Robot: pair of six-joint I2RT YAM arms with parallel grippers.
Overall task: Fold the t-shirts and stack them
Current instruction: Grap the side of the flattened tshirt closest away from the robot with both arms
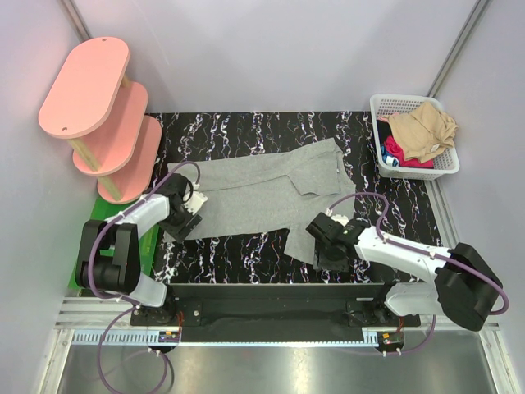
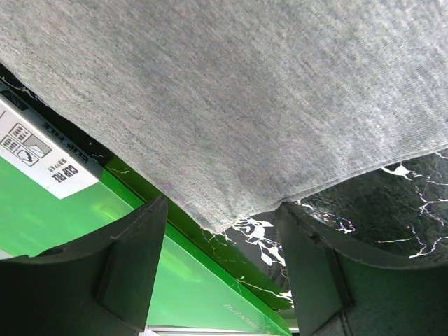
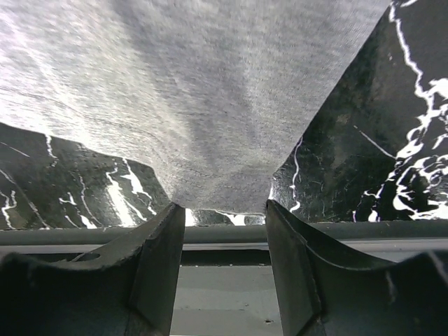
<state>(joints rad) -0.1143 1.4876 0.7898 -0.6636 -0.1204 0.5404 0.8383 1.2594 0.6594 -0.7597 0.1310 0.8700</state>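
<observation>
A grey shirt point(image 1: 262, 197) is seen spread and only partly folded on the bench point(image 1: 246, 131), each near corner flanked by the left tool point(image 2: 221, 210) and right tool point(image 3: 224, 206) — both open, nothing gripped — while other shirts point(image 1: 422, 131) are seen heaped in the basket point(image 1: 418, 173), none stacked.

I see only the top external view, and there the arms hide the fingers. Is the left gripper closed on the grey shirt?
Observer: No. The left wrist view shows the left gripper open. A corner of the grey t-shirt lies in the gap and is not pinched.
Operator: And the right side?
Observer: The right gripper is open too, and a corner of the shirt reaches in between its fingertips.
Operator: Is there anything near the left fingers that I miss?
Observer: A white printed label sits on the green mat beside one finger.
</observation>
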